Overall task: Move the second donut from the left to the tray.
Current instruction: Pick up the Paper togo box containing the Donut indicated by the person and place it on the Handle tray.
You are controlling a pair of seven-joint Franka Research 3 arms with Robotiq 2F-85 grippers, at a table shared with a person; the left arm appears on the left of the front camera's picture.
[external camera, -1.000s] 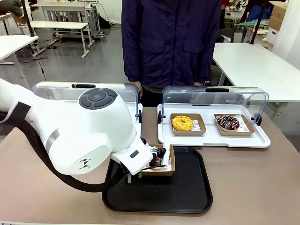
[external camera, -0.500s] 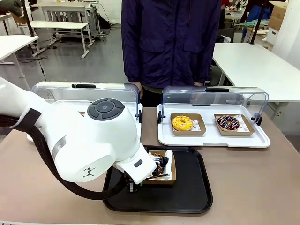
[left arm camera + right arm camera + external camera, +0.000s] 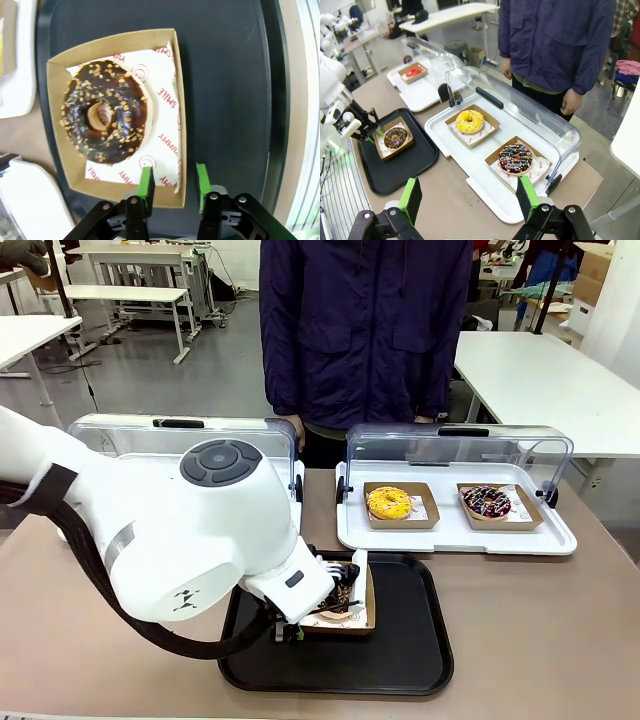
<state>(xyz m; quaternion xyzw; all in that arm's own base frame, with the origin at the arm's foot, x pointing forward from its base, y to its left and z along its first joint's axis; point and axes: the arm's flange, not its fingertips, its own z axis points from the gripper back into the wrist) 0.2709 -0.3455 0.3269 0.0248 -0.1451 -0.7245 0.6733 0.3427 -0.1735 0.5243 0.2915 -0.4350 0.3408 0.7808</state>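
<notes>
Chocolate donut point(image 3: 104, 118) with yellowish crumbs, in brown cardboard tray point(image 3: 176, 95), resting on black tray point(image 3: 225, 90). Left gripper point(image 3: 174, 181) released, pads straddling the cardboard wall without pinching. Right gripper point(image 3: 470, 196) spread wide, empty, above table.

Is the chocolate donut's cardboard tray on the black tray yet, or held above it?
On it: the cardboard tray lies flat on the black tray, and the left gripper stands open, its green pads straddling the rim.
</notes>
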